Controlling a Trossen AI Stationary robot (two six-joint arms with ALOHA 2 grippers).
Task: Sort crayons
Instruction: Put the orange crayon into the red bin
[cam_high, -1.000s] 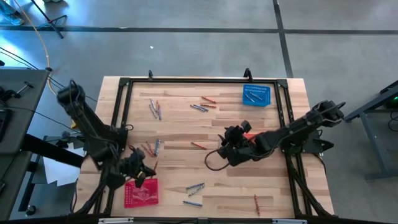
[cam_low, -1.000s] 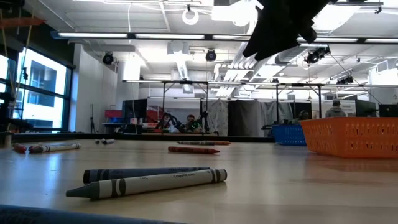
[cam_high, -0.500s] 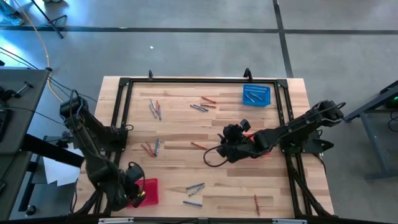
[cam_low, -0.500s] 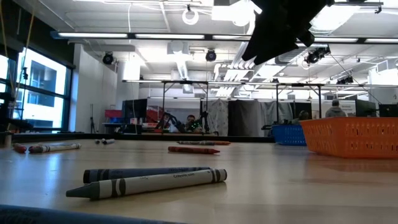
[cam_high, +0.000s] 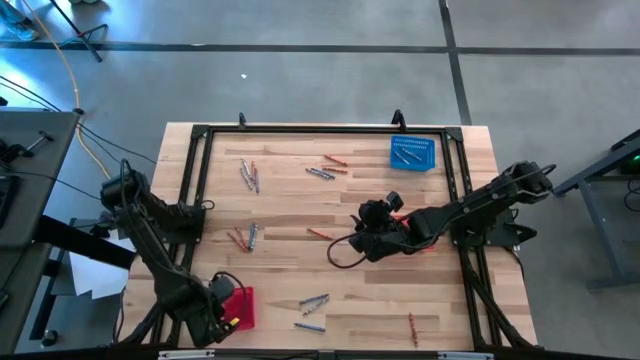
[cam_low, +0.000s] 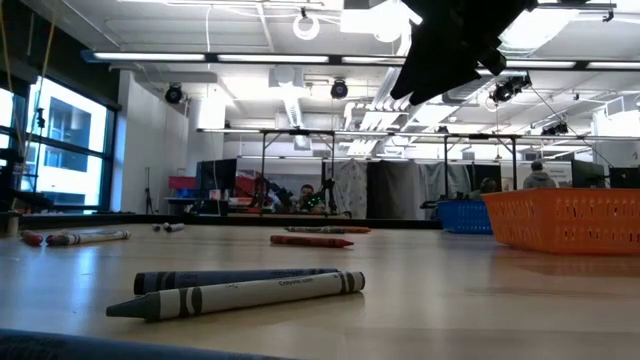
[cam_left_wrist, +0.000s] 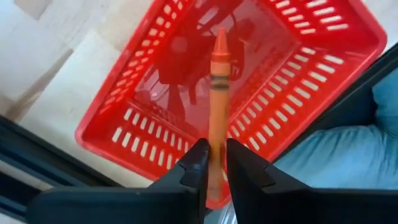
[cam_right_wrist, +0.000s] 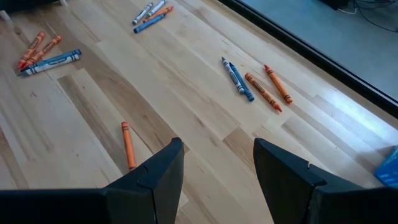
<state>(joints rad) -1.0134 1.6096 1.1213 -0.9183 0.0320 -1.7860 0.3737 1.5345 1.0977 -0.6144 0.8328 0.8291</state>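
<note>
Left gripper (cam_left_wrist: 211, 163) pinches an orange crayon (cam_left_wrist: 217, 93) above the red basket (cam_left_wrist: 124, 134) at seven o'clock; right gripper (cam_right_wrist: 217, 168) part open mid-table.

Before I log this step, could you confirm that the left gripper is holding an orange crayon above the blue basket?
Not quite: the basket is red, not blue. The left wrist view shows the left gripper holding the orange crayon above the red basket.
</note>
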